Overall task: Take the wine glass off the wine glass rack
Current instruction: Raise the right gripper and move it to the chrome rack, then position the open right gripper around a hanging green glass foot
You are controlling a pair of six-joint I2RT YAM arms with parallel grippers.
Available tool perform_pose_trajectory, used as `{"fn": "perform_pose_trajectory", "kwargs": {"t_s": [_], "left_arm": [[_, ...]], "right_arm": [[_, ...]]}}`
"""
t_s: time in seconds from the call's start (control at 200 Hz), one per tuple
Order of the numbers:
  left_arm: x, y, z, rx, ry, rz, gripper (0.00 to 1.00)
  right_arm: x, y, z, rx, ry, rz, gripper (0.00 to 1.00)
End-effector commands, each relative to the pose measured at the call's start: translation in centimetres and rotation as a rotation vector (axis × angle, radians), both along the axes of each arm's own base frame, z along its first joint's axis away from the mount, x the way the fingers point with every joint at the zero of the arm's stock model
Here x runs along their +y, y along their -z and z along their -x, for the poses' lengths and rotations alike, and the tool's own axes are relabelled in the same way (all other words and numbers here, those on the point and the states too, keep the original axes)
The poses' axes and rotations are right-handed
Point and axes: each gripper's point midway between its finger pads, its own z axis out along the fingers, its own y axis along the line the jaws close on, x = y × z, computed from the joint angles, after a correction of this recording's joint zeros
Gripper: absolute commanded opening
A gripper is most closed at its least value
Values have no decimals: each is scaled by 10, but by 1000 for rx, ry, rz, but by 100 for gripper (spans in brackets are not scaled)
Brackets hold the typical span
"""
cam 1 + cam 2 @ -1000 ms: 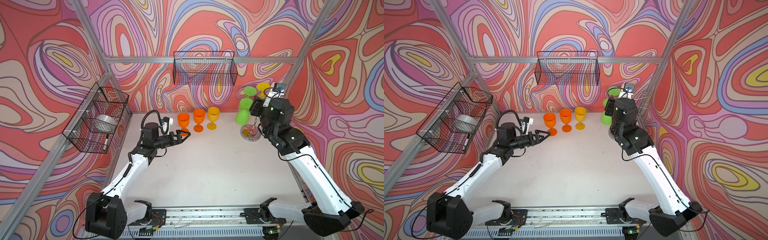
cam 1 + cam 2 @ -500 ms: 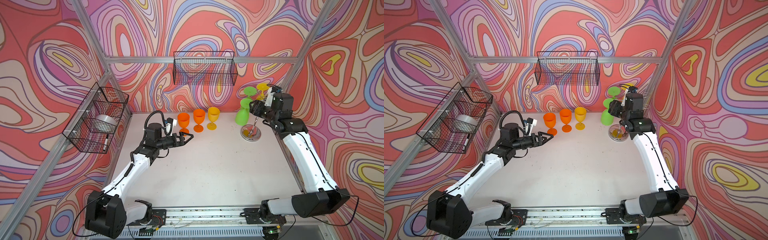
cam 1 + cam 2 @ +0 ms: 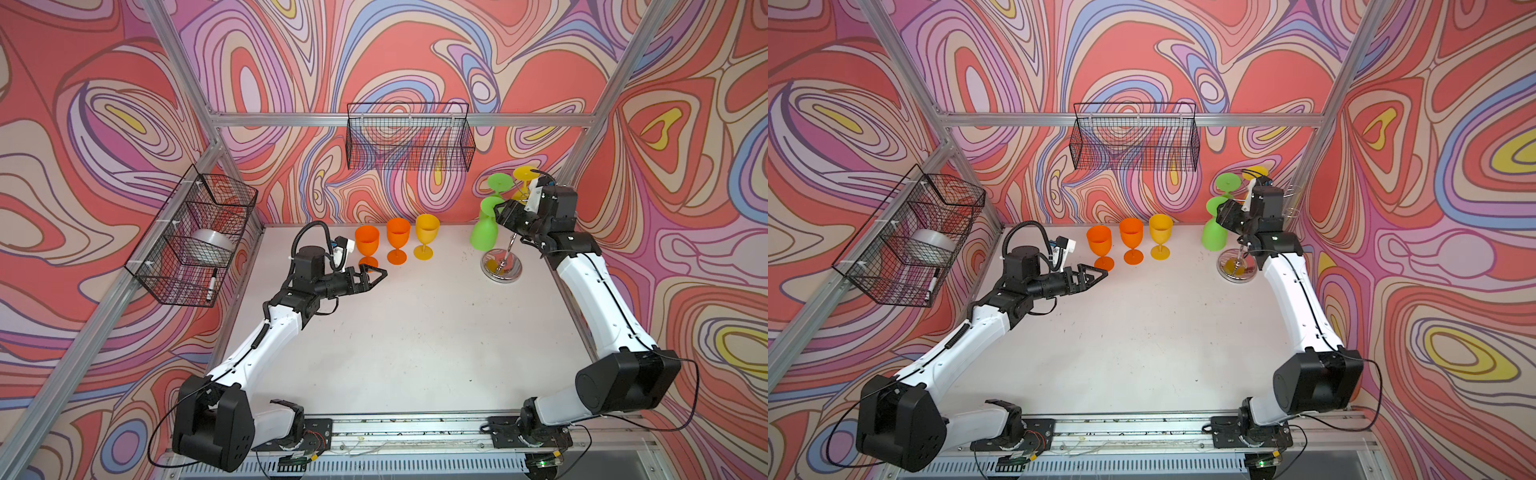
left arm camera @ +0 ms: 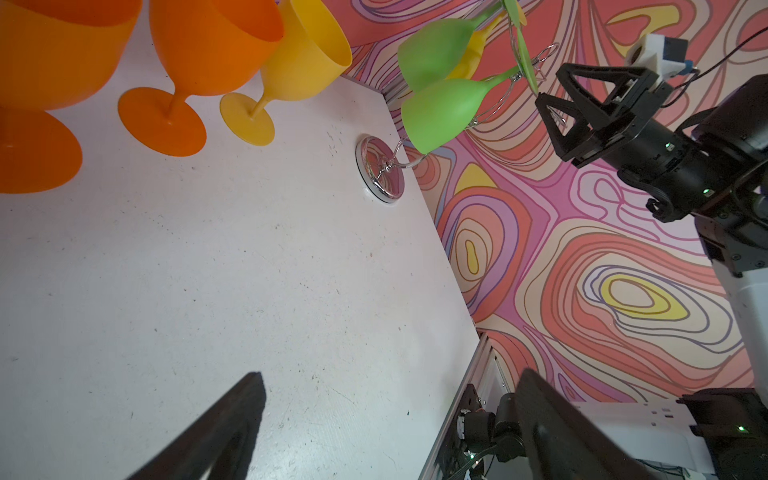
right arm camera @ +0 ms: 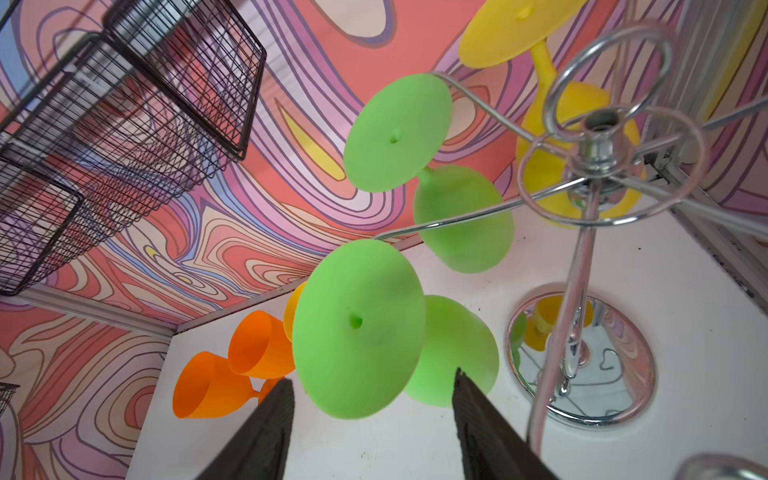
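Right gripper is flanking the foot of the green wine glass with jaws spread, its arm reaching along the right edge of the table. That glass is hanging bowl-down on the wine glass rack in the far right corner. Left gripper is hovering spread-jawed beside the orange glasses.

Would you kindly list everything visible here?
table: one, white, under everything
wine glass rack: one, chrome, table's far right corner
hanging wine glasses: three, two green and one yellow, upside down on the rack
standing glasses: three, two orange and one yellow, table's rear
wire baskets: two, black, back wall and left wall
roll: one, silvery, left-wall basket
marker: one, white, same basket
left end effector: one, black, open beside the orange glasses
right end effector: one, black, open at a green glass's foot
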Motion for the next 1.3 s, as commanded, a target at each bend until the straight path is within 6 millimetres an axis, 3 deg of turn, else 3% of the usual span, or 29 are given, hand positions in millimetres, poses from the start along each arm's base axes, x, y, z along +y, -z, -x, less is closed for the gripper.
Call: {"fn": "perform_pose_trajectory", "kwargs": {"t_s": [0.0, 0.3, 0.771, 1.012, 1.292], "left_arm": [[-1, -11, -2, -40, 5, -20, 94], [0, -7, -7, -29, -2, -33, 94], [1, -4, -8, -23, -7, -46, 94], [0, -3, -9, -19, -5, -46, 94], [-1, -4, -10, -24, -1, -42, 94]], "right_arm": [[-11, 4, -1, 10, 59, 10, 64], [-43, 19, 11, 70, 218, 99, 65], [-73, -3, 23, 20, 320, 198, 67], [-64, -27, 34, -69, 287, 148, 65], [-34, -41, 52, -142, 173, -21, 64]]}}
